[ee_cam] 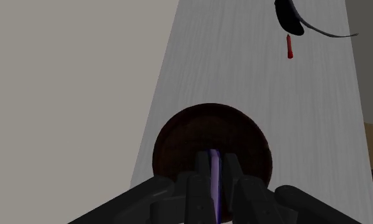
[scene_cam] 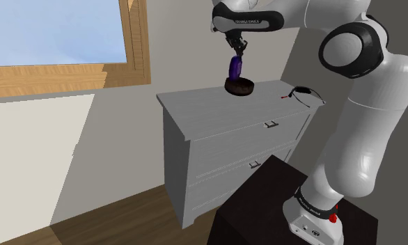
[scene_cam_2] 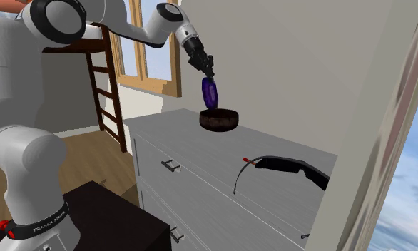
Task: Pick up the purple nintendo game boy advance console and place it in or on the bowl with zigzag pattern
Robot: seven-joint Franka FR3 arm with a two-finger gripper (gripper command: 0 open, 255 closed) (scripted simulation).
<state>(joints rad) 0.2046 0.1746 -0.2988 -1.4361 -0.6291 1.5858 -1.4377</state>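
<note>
The arm (scene_cam: pixel 366 160) is reaching from the stand (scene_cam: pixel 255 205) up and toward the shoulder view's left, arching over the dresser (scene_cam: pixel 209 118) with its wrist pointing steeply down. The gripper (scene_cam: pixel 238 50) is pinching the top of the purple console (scene_cam: pixel 234 67) between its two fingers. The console is hanging upright directly over the bowl (scene_cam: pixel 239 88), its lower end level with the rim; whether it is touching the bowl cannot be told.

The fingers are covering the console's upper end; in the wrist view it is showing edge-on as a thin purple strip, so no face or buttons can be made out. The bowl is appearing plain dark brown, with no pattern legible. The frame is cutting off the stand's lower part in the shoulder view.

The bowl is sitting on the dresser top near the back edge, close to the wall (scene_cam: pixel 195 42). Dark glasses (scene_cam: pixel 303 92) and a small separate red object are lying on the same top, well apart from the bowl, toward the shoulder view's right. A window (scene_cam: pixel 56 35) is showing at the shoulder view's left; a ladder (scene_cam_2: pixel 104 85) is standing behind the arm in the second exterior view.
</note>
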